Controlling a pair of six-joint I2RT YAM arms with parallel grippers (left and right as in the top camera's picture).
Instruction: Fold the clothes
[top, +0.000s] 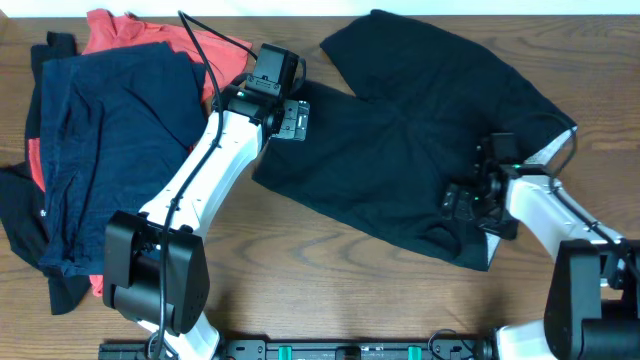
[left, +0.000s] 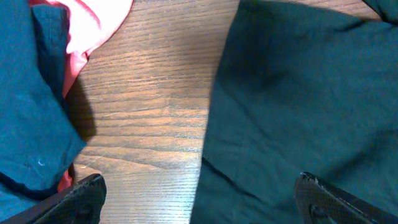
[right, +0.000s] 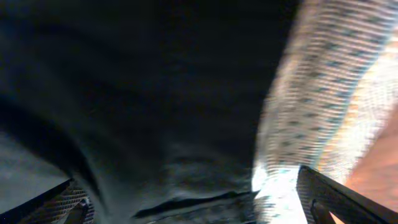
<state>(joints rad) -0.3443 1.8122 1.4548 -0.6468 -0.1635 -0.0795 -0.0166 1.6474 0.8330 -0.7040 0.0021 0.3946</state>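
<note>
A plain black garment (top: 400, 150) lies spread on the wooden table, right of centre. My left gripper (top: 293, 121) is open at the garment's left edge. In the left wrist view its fingers (left: 199, 202) straddle bare wood and the edge of the black cloth (left: 298, 93). My right gripper (top: 460, 205) is low over the garment's lower right part. In the blurred right wrist view its fingers (right: 193, 199) are wide apart, with black cloth (right: 155, 93) and pale mesh lining (right: 323, 81) between them.
A pile of other clothes lies at the far left: a navy one (top: 110, 130) on top, a coral-red one (top: 120, 30) behind it, a black one (top: 20, 220) at the edge. The navy (left: 25, 93) and coral-red (left: 93, 25) also show in the left wrist view.
</note>
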